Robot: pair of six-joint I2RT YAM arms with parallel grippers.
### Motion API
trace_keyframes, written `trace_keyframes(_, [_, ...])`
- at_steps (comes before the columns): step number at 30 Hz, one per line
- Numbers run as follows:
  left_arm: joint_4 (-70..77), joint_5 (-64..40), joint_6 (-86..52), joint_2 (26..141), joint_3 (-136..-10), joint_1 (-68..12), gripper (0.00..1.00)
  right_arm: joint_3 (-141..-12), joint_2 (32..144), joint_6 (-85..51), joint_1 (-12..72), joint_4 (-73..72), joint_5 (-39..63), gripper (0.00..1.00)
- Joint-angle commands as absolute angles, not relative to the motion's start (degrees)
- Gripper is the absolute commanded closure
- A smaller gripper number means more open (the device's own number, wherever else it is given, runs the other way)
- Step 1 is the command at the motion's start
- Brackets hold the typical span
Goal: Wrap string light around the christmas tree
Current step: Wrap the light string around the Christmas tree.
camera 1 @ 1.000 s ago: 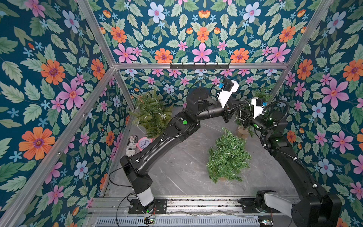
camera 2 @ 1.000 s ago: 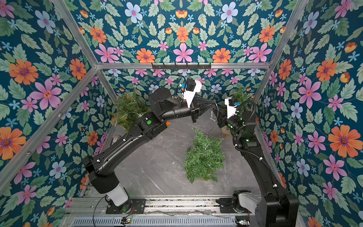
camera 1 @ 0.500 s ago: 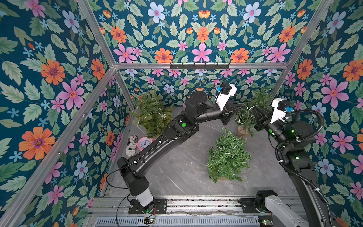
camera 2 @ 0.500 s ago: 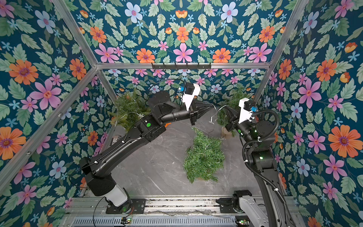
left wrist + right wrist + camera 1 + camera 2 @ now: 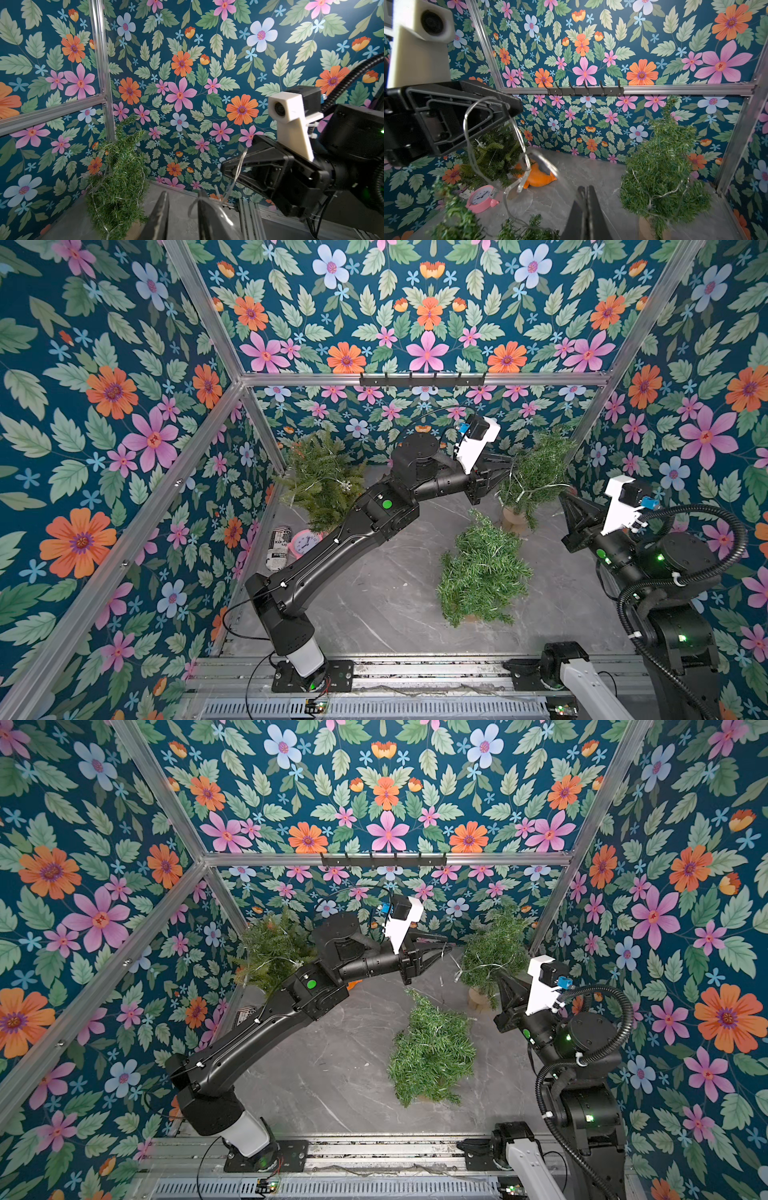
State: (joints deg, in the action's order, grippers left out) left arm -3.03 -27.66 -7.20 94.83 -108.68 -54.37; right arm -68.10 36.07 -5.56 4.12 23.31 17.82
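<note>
- Green fern-type tree (image 5: 322, 485) stands in the back left corner, with thin wire and a small white ornament (image 5: 345, 486) in its branches.
- The printed roll (image 5: 279, 547) lies by the left wall, just beside a pink alarm clock (image 5: 305, 542). The roll's black print and the dial numerals are too small to read.
- An orange soft item (image 5: 538, 176) lies on the grey marble-look table (image 5: 374, 605), near the fern-type tree's foot.
- The black left gripper (image 5: 183, 192) is raised off the table, with its tips just short of the christmas tree (image 5: 536, 468). Its fingers stand apart with a clear gap between them.
- The clear-wire string light (image 5: 521, 182) loops across a left gripper finger and hangs below it in slack loops. More strands lie across the christmas tree's lower branches.
- A second green tree (image 5: 482, 572) stands upright at centre front.
- The christmas tree stands upright on a round wooden base (image 5: 513, 516) in the back right corner.
- The black right gripper (image 5: 586, 188) is raised just right of the christmas tree, near its foliage, with its fingers pressed together. Cannot tell whether any wire is pinched between them.
</note>
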Motion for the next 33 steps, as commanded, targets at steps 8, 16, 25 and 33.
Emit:
trace_keyframes(8, [-3.53, -22.26, -4.65, 92.73, -106.53, -54.58, 0.34, -70.67, 35.18, -2.20, 4.18, 32.84, 17.16, 1.00])
trace_keyframes(16, [-3.68, -19.36, -1.67, 88.67, -102.23, -54.57, 0.00, -73.20, 32.99, -2.61, 4.15, 38.99, 16.66, 1.00])
trace_keyframes(25, [-6.72, -13.11, 4.43, 86.58, -100.32, -54.58, 0.23, -77.57, 30.89, -5.23, 4.11, 41.75, 20.93, 1.00])
trace_keyframes(33, [-6.66, -14.45, 5.11, 86.87, -100.00, -54.66, 0.39, -80.18, 30.56, -6.83, 4.14, 42.75, 24.71, 1.00])
